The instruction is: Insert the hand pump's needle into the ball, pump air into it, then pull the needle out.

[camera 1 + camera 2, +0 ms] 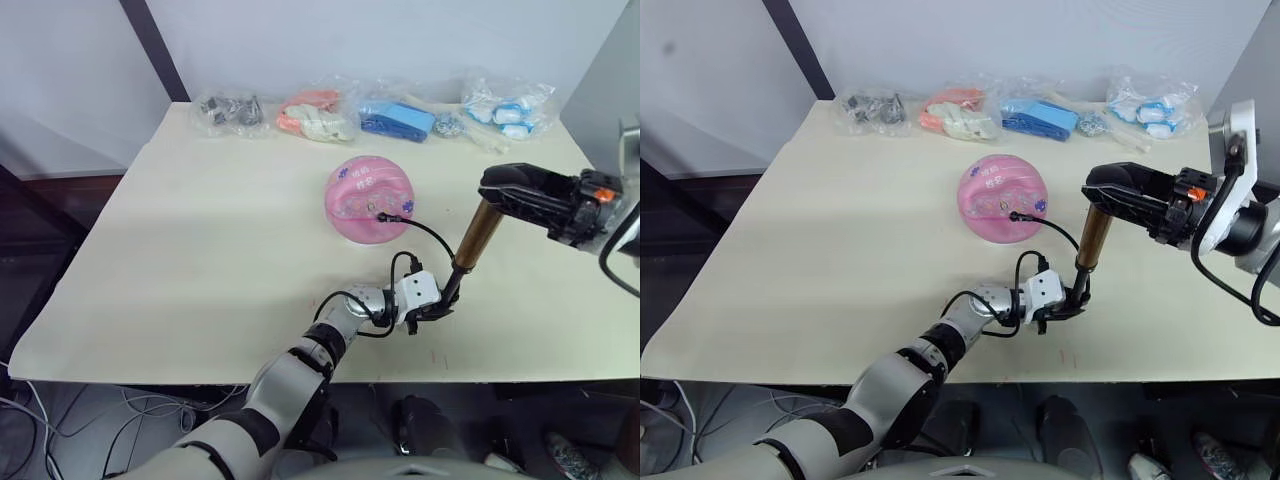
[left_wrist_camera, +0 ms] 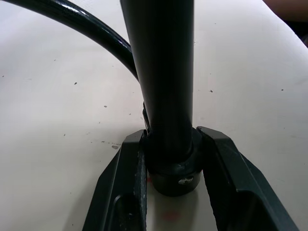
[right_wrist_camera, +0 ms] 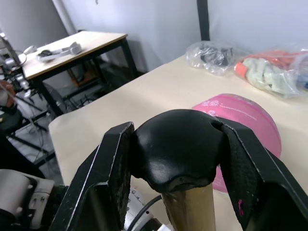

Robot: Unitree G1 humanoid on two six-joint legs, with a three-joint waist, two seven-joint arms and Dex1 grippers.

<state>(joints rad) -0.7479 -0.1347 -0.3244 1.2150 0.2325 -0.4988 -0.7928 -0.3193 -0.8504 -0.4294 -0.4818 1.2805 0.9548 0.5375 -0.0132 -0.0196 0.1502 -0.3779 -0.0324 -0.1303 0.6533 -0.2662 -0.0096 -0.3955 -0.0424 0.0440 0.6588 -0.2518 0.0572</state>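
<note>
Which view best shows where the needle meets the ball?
The right eye view: the hose ends at the needle on the ball, unobstructed. The left eye view shows the same. The right wrist view shows part of the ball behind the pump handle.

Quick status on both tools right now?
Left tool: shut on the pump, at its base.
Right tool: shut on the pump's handle.

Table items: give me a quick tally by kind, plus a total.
Pink ball: 1
Hand pump, base clamped by the left gripper, handle clamped by the right gripper: 1
Clear plastic bags of parts along the far edge: 4
Total: 6
</note>
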